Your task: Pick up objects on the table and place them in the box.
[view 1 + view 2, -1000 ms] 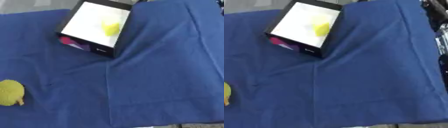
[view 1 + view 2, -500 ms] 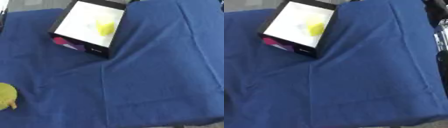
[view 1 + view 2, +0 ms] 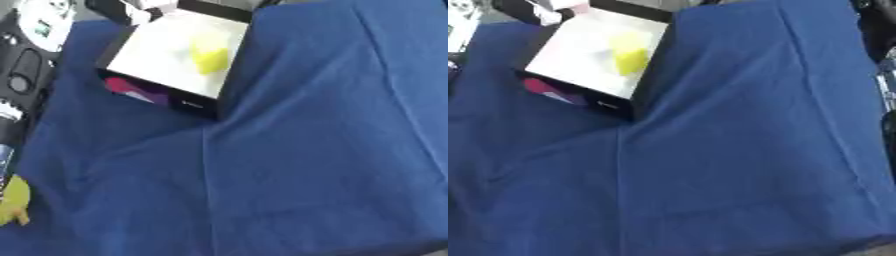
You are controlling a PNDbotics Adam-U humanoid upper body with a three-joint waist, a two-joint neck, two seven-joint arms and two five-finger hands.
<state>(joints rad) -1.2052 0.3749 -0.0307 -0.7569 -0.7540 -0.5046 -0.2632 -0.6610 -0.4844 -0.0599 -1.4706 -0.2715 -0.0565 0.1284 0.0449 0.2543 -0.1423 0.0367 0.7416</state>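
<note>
well, we see the black box [image 3: 166, 102] with its white inside on the blue cloth [image 3: 306, 150], a yellow object [image 3: 210, 57] lying inside it. another yellow-green object [image 3: 13, 200] sits on the cloth well below and left of the box, beside our left arm [image 3: 17, 95]; only our left hand shows, by the box, so we cannot tell the right one's fingers.

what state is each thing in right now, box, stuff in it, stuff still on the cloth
box: open on top, sitting on the blue cloth at the far left
yellow object in the box: already inside, lying on the white floor
yellow-green object: not yet boxed, on the cloth at the near left edge, partly cut off
blue cloth: spread over the table, creased
</note>
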